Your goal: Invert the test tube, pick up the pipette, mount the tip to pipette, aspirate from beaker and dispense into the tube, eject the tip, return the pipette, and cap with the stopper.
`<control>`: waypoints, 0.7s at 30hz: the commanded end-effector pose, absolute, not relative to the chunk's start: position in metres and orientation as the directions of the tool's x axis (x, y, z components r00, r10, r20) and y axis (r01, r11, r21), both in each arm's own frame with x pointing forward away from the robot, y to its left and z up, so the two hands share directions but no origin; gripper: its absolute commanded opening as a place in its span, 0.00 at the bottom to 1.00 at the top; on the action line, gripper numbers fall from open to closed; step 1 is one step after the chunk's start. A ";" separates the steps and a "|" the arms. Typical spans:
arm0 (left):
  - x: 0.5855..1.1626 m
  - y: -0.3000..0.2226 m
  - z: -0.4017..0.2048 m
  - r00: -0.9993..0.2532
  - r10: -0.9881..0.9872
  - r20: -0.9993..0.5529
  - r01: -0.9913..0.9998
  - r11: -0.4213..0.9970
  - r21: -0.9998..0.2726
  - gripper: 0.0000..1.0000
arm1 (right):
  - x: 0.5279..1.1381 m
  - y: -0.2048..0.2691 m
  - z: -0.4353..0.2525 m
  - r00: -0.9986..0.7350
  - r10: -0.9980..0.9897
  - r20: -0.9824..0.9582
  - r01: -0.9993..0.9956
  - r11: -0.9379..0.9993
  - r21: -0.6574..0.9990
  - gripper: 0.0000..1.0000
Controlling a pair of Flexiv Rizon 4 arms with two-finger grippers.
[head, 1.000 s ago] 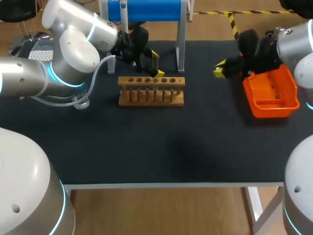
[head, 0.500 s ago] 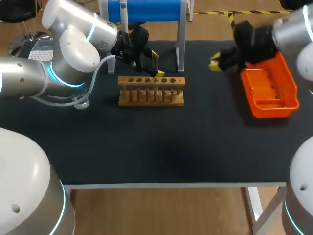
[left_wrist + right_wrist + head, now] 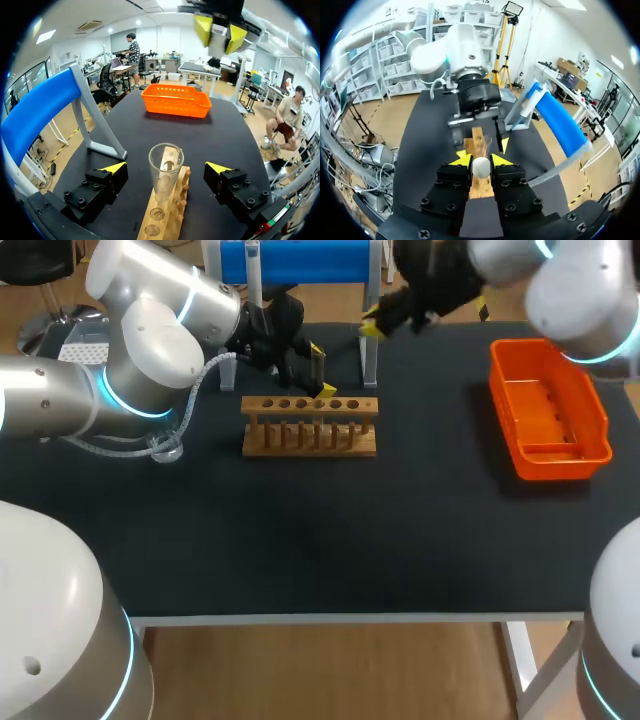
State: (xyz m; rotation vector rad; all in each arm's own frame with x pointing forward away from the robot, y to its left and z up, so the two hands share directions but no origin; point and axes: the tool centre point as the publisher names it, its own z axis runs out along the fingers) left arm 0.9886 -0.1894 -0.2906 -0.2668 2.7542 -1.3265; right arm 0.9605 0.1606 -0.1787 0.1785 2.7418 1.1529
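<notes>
One move | my right claw (image 3: 481,160), pinching the stopper (image 3: 481,168), swung from bin (image 3: 598,430) towards rack (image 3: 310,406) | left claw (image 3: 165,169) gapes around tube (image 3: 165,159) | capping next, I judge

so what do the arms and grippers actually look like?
Left arm and right arm: glossy white rounded links, cyan light rings at joints; a grey cable loops off the left. Left gripper and right gripper: black bolted blocks, two yellow-tipped fingers each.

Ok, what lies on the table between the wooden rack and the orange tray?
Nothing lies there. In the head view the black mat is bare between the wooden rack and the orange tray.
</notes>
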 end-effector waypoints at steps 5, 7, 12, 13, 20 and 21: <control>0.990 -0.190 -0.290 -0.983 -0.185 0.013 -0.126 0.616 -0.778 1.00 | 0.992 0.208 -0.197 -0.987 0.144 -0.076 0.061 0.761 0.646 0.00; 0.990 -0.190 -0.290 -0.983 -0.185 0.013 -0.126 0.616 -0.778 1.00 | 0.993 0.211 -0.198 -0.986 0.145 -0.081 0.059 0.763 0.643 0.00; 0.990 -0.190 -0.290 -0.983 -0.185 0.013 -0.126 0.616 -0.778 1.00 | 0.993 0.211 -0.197 -0.986 0.146 -0.084 0.058 0.763 0.644 0.00; 0.990 -0.190 -0.290 -0.983 -0.185 0.013 -0.126 0.616 -0.778 1.00 | 0.993 0.211 -0.197 -0.986 0.146 -0.084 0.058 0.763 0.644 0.00; 0.990 -0.190 -0.290 -0.983 -0.185 0.013 -0.126 0.616 -0.778 1.00 | 0.993 0.211 -0.197 -0.986 0.146 -0.084 0.058 0.763 0.644 0.00; 0.990 -0.190 -0.290 -0.983 -0.185 0.013 -0.126 0.616 -0.778 1.00 | 0.993 0.211 -0.197 -0.986 0.146 -0.084 0.058 0.763 0.644 0.00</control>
